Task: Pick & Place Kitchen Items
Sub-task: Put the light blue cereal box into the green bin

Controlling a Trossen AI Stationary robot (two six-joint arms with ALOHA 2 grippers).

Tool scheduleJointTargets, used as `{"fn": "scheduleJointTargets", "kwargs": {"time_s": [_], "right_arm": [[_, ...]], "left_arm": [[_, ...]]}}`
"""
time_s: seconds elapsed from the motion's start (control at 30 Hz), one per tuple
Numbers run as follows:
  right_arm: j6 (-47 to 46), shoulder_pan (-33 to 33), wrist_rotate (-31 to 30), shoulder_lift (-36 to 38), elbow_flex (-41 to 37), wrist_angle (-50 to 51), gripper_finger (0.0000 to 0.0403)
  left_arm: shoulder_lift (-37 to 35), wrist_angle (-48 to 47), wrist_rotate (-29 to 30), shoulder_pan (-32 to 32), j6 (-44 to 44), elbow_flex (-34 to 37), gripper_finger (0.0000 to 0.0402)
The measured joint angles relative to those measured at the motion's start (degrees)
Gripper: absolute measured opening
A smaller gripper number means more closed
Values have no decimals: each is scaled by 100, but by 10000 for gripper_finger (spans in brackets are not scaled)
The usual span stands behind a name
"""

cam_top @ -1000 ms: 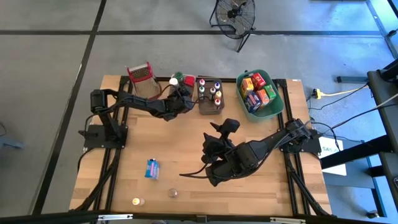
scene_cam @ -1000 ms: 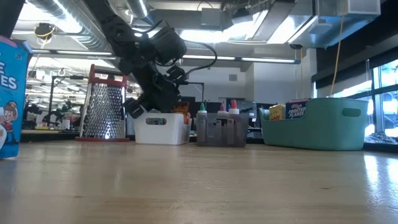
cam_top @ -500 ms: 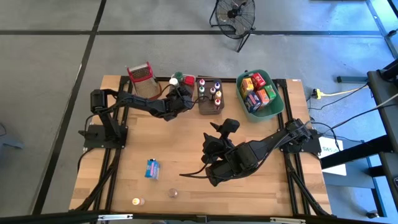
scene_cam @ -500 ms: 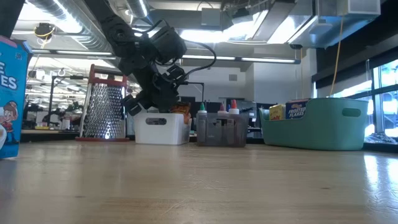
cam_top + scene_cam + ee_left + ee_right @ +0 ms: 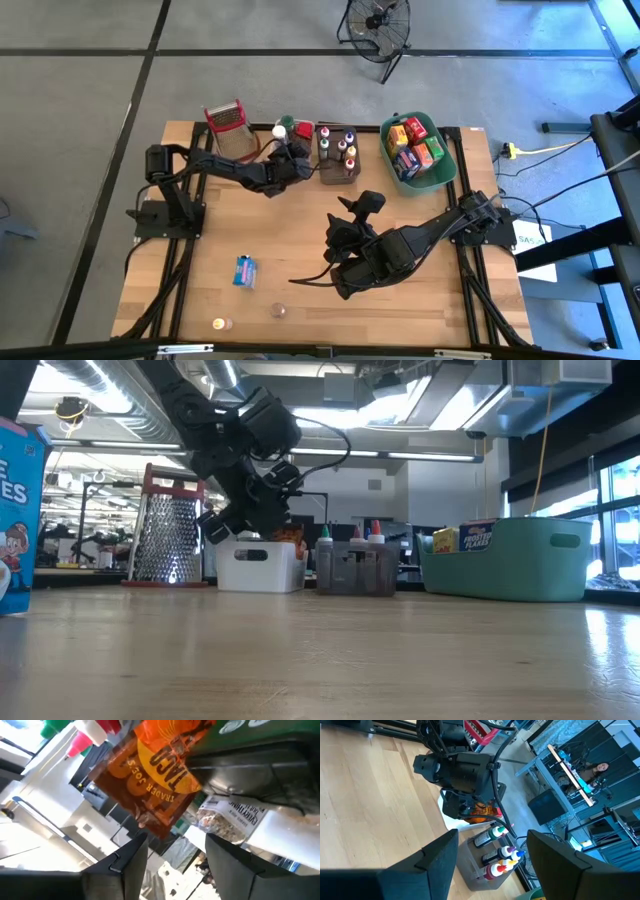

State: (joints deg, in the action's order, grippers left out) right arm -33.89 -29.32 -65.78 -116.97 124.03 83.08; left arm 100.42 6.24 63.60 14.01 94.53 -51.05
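we're mostly sorted, three kitchen items left

our left gripper (image 5: 291,160) hovers over the white bin (image 5: 260,567), fingers parted and empty, an orange packet (image 5: 150,780) beyond their tips; whether it has yet to grip or has let go we can't tell. right gripper (image 5: 345,222) waits open, empty. well away: one blue box (image 5: 244,270), two small jars (image 5: 278,311).

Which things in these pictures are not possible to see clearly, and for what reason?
- Contents of the white bin: low view, its wall hides them; high view, the left gripper covers it.
- Orange packet: left wrist view, cut off by the edge, label only partly readable.
- Two small jars at the table's near edge: high view, too small to identify.
- Right gripper: high view, fingertips hidden under the arm.
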Motion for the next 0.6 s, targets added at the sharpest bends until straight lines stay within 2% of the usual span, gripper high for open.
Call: {"fn": "scheduleJointTargets", "kwargs": {"time_s": [0.2,0.4,0.5,0.6], "right_arm": [[2,-2,-2,0,0,6,238],[0,-2,-2,0,0,6,238],[0,-7,1,0,0,6,238],[0,-30,28,0,0,8,238]], "left_arm": [[-196,304,281,-168,244,-140,203],[-934,306,361,-434,132,-499,201],[-1517,222,515,-609,-283,-531,201],[-2186,-437,774,-848,-1164,-529,201]]}}
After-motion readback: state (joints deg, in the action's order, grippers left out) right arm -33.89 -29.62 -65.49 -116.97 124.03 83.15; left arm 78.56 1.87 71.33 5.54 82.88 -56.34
